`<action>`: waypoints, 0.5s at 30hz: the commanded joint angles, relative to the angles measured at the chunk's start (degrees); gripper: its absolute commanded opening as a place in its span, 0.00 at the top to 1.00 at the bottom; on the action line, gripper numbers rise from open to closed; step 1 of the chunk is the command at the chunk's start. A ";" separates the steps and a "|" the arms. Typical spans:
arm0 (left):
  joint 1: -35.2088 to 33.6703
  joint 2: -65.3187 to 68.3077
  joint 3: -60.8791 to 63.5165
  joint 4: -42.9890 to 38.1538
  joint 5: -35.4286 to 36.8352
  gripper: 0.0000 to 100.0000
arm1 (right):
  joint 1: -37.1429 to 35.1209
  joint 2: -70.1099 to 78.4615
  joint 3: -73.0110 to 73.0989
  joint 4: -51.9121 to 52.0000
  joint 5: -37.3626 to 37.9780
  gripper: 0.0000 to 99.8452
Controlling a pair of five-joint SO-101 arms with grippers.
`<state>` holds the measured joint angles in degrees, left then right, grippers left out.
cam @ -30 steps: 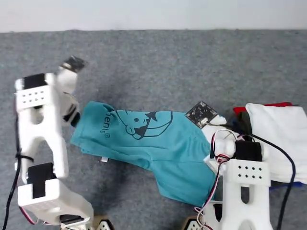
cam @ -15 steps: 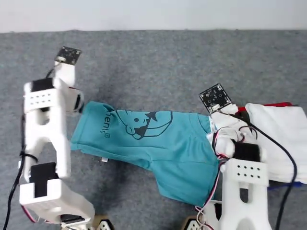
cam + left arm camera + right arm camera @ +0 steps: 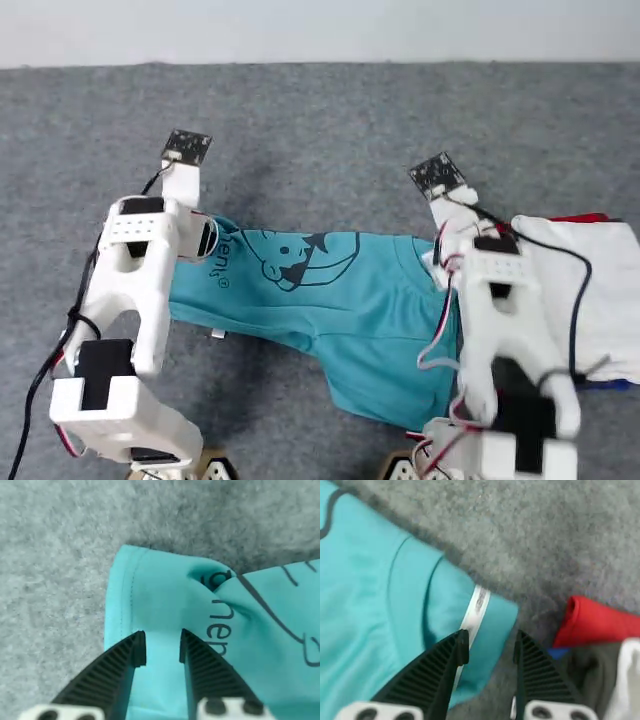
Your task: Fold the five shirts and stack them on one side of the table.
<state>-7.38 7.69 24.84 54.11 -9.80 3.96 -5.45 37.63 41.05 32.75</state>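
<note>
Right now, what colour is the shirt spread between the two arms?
Teal shirt, dark drawing on it; best in the high view.

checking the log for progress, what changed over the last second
The left pincer swung inward to the left end of the teal shirt, and the right pincer stretched forward over its collar. Both are open, and nothing was taken hold of. The teal shirt and the stack of folded shirts stayed where they were.
</note>
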 commanded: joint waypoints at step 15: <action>-3.52 -0.88 -6.99 -3.16 0.79 0.88 | 0.13 20.00 -13.45 1.98 2.64 0.98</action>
<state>-9.49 7.69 21.58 51.82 -9.45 3.69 13.36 24.88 42.20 33.98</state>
